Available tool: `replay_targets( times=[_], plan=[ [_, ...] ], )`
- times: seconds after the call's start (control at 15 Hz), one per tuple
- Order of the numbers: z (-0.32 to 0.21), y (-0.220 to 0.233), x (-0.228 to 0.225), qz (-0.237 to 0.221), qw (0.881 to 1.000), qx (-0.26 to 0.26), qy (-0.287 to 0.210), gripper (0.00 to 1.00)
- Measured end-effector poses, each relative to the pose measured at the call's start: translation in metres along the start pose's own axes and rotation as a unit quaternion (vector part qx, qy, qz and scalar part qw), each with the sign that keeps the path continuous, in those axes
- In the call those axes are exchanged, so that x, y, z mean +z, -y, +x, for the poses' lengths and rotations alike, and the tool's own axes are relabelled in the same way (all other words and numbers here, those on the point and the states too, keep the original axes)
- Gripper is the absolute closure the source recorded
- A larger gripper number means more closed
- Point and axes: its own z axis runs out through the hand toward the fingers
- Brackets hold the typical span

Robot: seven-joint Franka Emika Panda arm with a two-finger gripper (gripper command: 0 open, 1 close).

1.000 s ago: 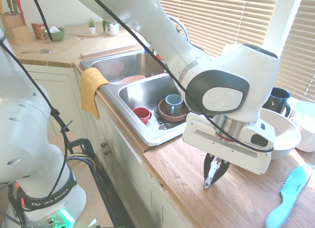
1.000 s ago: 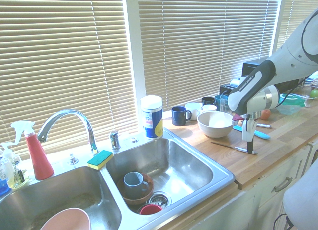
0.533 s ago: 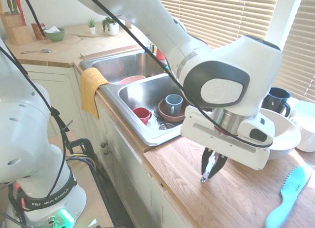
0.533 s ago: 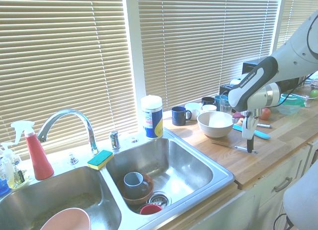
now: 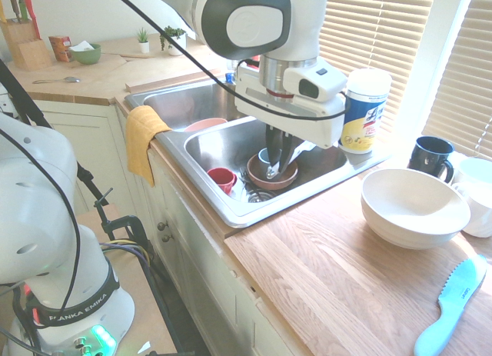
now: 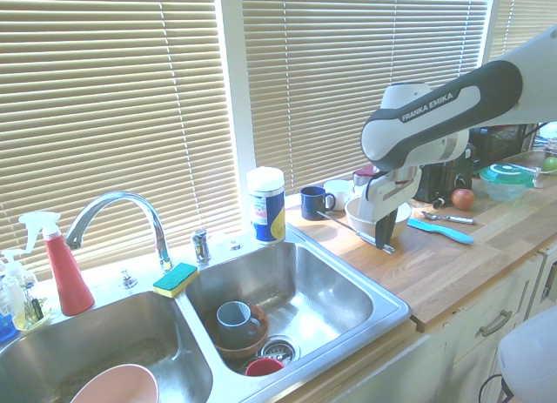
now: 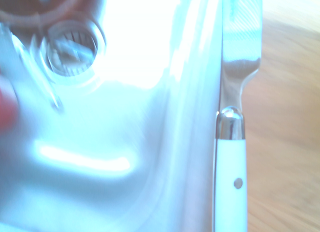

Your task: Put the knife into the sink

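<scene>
My gripper [image 5: 277, 158] [image 6: 383, 236] is shut on the knife [image 6: 348, 228], a slim silver blade with a white handle [image 7: 230, 182]. It holds the knife in the air, roughly level, with the blade pointing toward the window side. The knife hangs over the stainless steel sink [image 5: 224, 207] [image 6: 383, 320], above the edge where the basin wall [image 7: 125, 157] meets the wooden counter. The basin below holds dishes, and its drain [image 7: 72, 45] shows in the wrist view.
In that basin sit a grey mug in a brown bowl [image 5: 270, 174] and a red cup [image 5: 222, 179]. A white bowl [image 5: 413, 207], a light-blue plastic knife [image 5: 452, 304], a dark mug [image 5: 431, 155] and a wipes canister [image 5: 364, 110] stand on the counter. A yellow cloth [image 5: 143, 138] hangs over the sink's front.
The arm has lifted the knife off the wooden counter and carried it past the white bowl, to above the sink's basin edge. The gripper stayed shut on it.
</scene>
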Motion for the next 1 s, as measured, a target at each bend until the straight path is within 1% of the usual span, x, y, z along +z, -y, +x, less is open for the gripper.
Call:
replay_targets(
  times=[0.2,0.33,0.47,0.6,0.8,1.0],
  plan=[
    [-0.034,0.059,0.033,0.01,0.996,0.082,-0.035,1.0],
    [-0.055,0.092,0.052,0.012,0.992,0.116,-0.048,1.0],
    [-0.073,0.119,0.073,0.014,0.99,0.132,-0.05,1.0],
    [-0.088,0.137,0.099,0.01,0.989,0.138,-0.044,1.0],
    [-0.101,0.152,0.13,0.008,0.989,0.142,-0.038,1.0],
    [-0.1,0.155,0.159,0.009,0.989,0.144,-0.034,1.0]
  ],
)
